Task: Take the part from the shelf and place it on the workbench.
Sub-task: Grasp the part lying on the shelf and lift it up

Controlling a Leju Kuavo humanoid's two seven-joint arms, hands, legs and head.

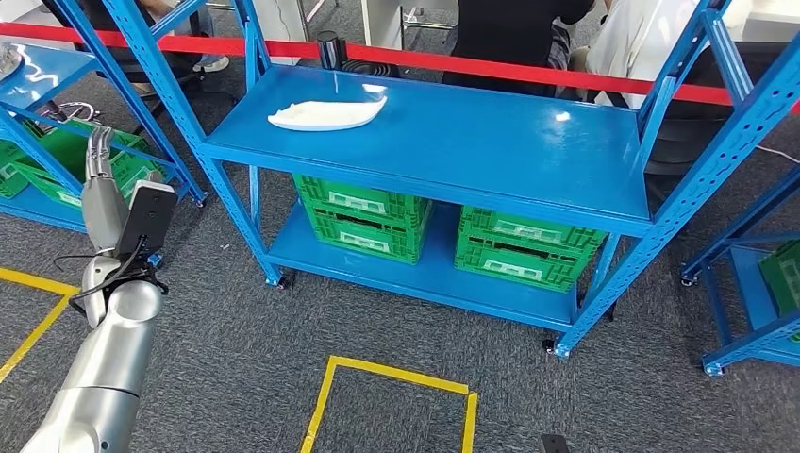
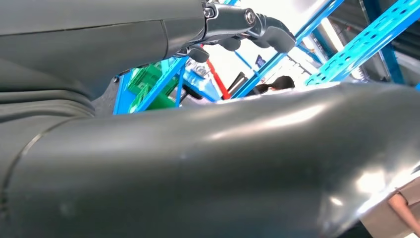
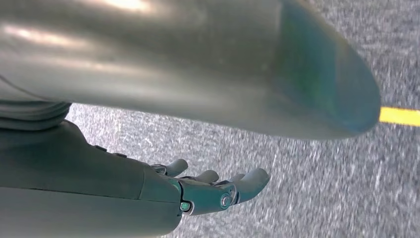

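- Far left, behind the raised left hand (image 1: 97,160): another blue rack with green bins (image 1: 66,160) on it. Fingers point up and lie apart with nothing in them.
- Yellow floor tape (image 1: 38,311) runs just beside that arm on the grey carpet.
- Ahead and to the right of the left hand is the blue shelf (image 1: 472,142); its corner upright (image 1: 179,104) stands between hand and part.
- The part (image 1: 325,114) lies flat on the top deck, well apart from the hand: white, thin, leaf-like.
- Two green crates (image 1: 363,215) below it.
- The right hand (image 3: 208,191) hangs over carpet, fingers loosely spread, nothing held.
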